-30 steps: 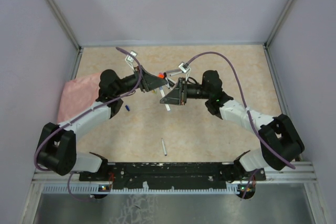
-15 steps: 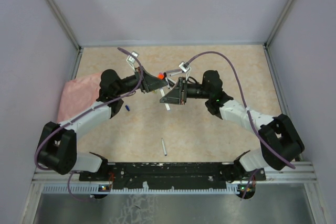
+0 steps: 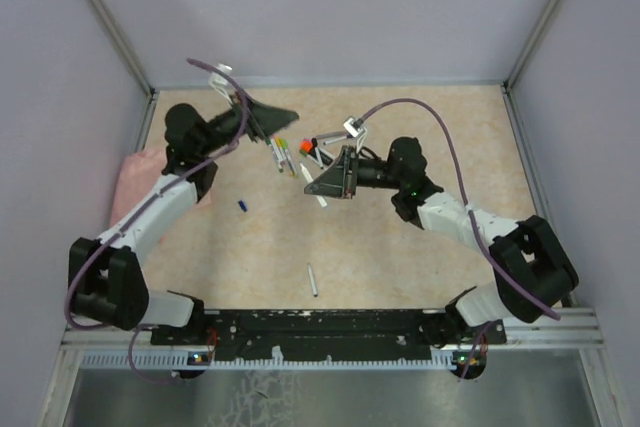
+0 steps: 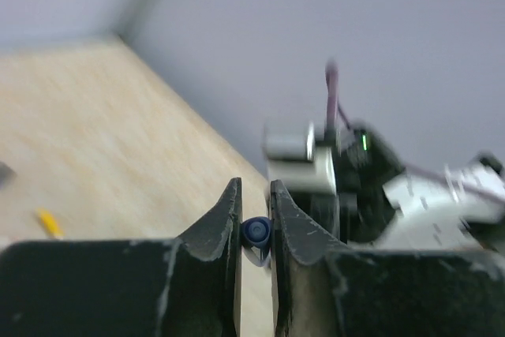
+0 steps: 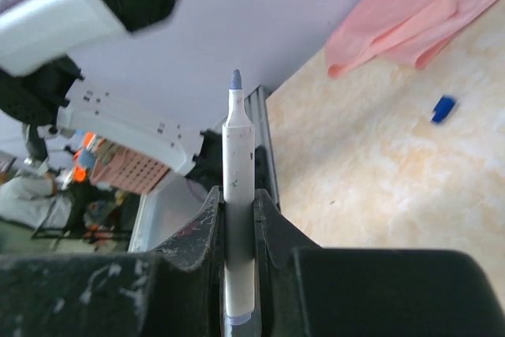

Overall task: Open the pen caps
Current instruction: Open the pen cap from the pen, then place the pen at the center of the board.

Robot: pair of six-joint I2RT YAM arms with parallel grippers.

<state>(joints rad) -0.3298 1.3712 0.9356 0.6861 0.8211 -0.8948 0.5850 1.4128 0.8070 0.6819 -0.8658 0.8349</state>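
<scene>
Far left, left gripper: clenched on blue cap; raised off table
Right gripper: grasping uncapped pen, centre; blue tip bare
Done: that cap off; loose cap on table, left
Left to do: clustered pens far centre, seemingly capped; lone pen near

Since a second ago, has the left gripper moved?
Yes. The left gripper swung back and left, away from the right gripper, toward the table's back-left corner, holding a blue cap.
</scene>
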